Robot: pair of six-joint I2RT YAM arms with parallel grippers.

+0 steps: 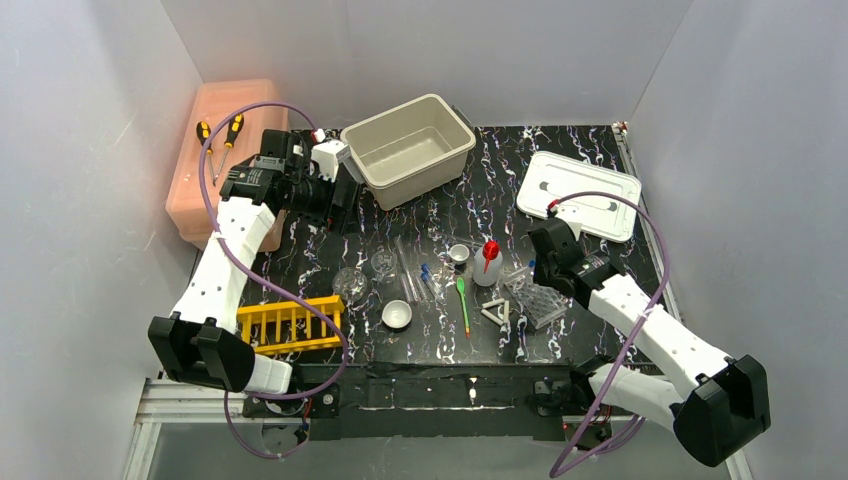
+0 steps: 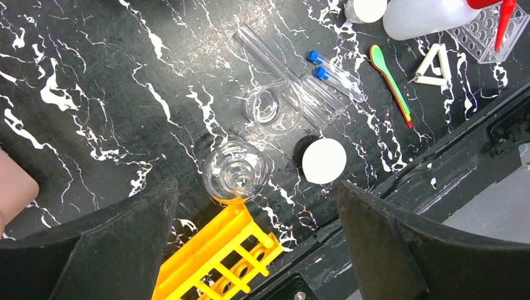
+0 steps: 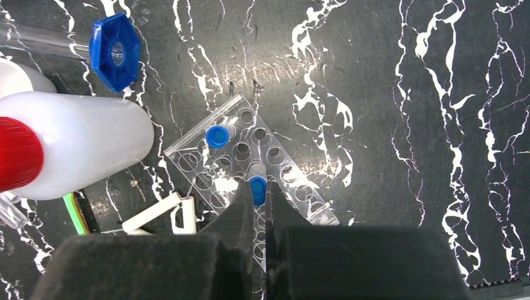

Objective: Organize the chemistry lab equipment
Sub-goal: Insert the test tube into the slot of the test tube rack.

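R pincer: clenched on a small blue-capped vial, as judged from the wrist view. Tips sit over the clear rack, right of centre on the counter.
L pincer: released, jaws wide, high over the flask; holds nothing.
Vial, handling: prob. light, stiff, smooth, breakable. Take at or just below the cap, squeeze gently, keep upright for the well.
Flask: thin glass, round, apt to slip. Take by the neck, not the bulb.
Tubes: lie flat mid-counter, beside a dish. Likely to roll, so pinch across mid-length.
Bottle: soft plastic, just left of the clear rack. Grip the body lightly.
Yellow rack: rigid, near edge, left side. No tube seen in it.
R wrist view: shows the vial at the tips and a 2nd capped vial seated in a well.
L wrist view: shows flask mouth, bowl and spoon close up.
Top view: shows both arms and the whole layout; the vial is too small to make out.
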